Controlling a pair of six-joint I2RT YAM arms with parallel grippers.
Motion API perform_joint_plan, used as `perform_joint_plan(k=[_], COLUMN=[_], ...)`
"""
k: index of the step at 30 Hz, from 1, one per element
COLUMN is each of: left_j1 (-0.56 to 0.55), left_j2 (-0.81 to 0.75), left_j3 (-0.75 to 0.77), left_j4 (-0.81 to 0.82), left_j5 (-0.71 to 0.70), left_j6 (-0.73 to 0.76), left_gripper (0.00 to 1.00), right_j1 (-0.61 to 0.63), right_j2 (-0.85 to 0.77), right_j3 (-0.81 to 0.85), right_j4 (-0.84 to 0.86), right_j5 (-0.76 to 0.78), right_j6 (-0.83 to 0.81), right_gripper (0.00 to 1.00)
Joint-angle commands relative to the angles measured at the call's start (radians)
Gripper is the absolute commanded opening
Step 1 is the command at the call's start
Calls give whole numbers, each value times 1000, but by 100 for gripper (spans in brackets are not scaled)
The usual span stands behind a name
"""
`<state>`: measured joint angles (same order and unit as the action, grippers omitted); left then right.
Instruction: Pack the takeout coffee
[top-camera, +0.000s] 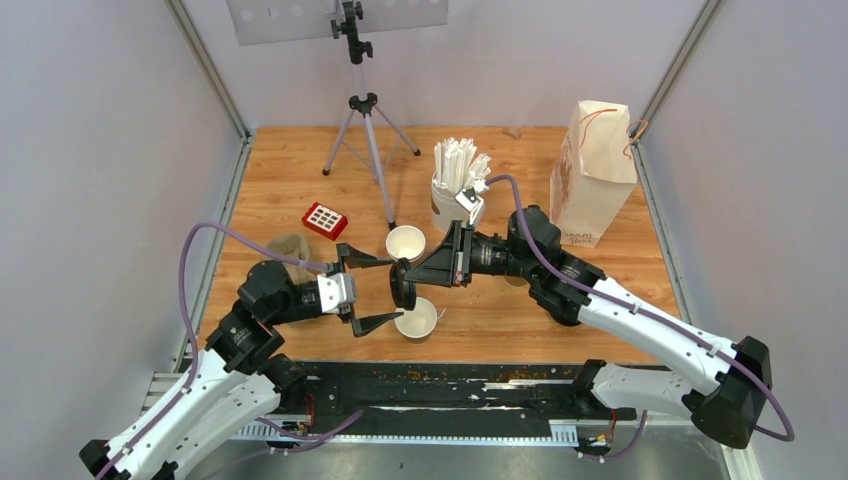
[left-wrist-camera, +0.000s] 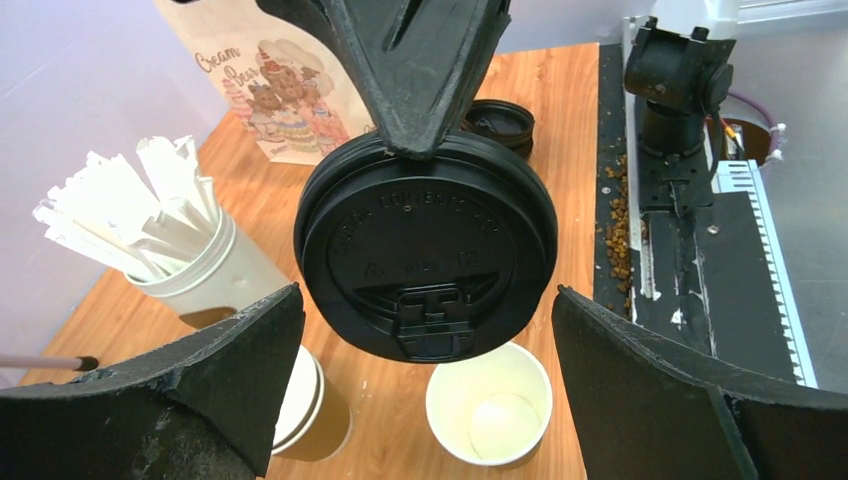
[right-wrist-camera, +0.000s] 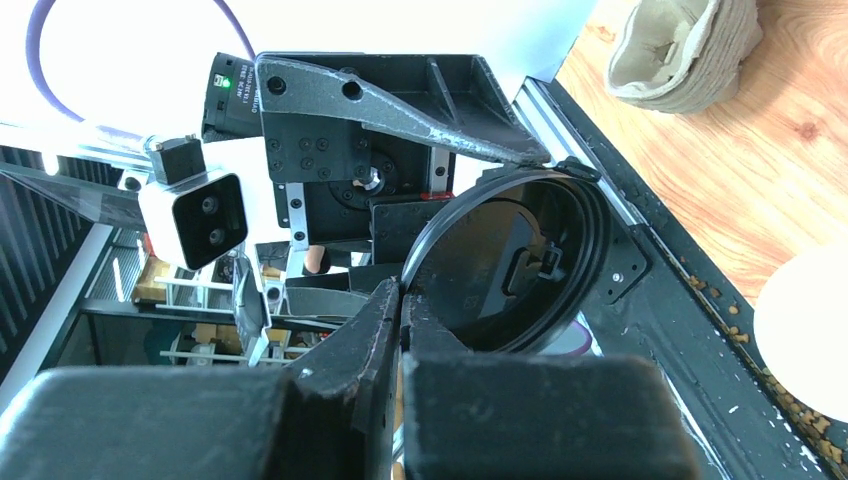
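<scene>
Plain pale walls (top-camera: 100, 120) closed the cell on the left, back and right, with slanting metal posts (top-camera: 207, 65) at the two far corners. The table (top-camera: 290, 170) was warm wood-grain board, evenly lit with only soft shadows. A tripod (top-camera: 366, 110) stood toward its back edge, carrying a grey perforated plate (top-camera: 290, 20). Along the near edge ran a black strip (top-camera: 450, 395) dotted with brown crumbs

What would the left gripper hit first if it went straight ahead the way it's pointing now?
Most likely the round black plastic lid. It is pinched on edge in the shut right gripper and faces the left gripper squarely, level with its open fingertips.
</scene>
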<state>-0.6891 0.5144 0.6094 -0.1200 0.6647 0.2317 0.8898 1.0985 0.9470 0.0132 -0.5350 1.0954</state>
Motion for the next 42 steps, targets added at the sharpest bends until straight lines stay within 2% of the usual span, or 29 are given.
perform_joint_plan(k=[1, 8, 15, 18, 24, 30, 36, 40, 42], left_j1=[-3, -4, -4, -3, -3, -3, -3, -10, -44], left_j2=[9, 28, 11, 11, 25, 88, 261, 364, 385], left_j3=[13, 12, 11, 20, 78, 186, 373, 442, 450], left_j4=[39, 52, 46, 34, -135, -357, -630, -731, -738], left_j5=[-26, 8, 8, -15, -98, -193, -312, -323, -379], left_j6=[17, 23, 14, -16, -86, -172, -277, -350, -374], left_gripper=[100, 99, 86, 81, 80, 80, 75, 74, 74], right_j1=[6, 6, 6, 5, -10, -40, -40, -40, -40], right_j2=[-17, -21, -20, -17, -33, -128, -205, -231, -258], right_j3=[-6, -18, -23, -24, -13, -10, 69, 103, 96], right_j4=[76, 81, 68, 59, -35, -228, -508, -670, -721], right_j5=[-30, -27, -28, -23, 12, 167, 384, 486, 522], right_j6=[26, 31, 23, 20, -18, -89, -224, -292, -308], right_gripper=[0, 0, 1, 6, 28, 68, 99, 100, 100])
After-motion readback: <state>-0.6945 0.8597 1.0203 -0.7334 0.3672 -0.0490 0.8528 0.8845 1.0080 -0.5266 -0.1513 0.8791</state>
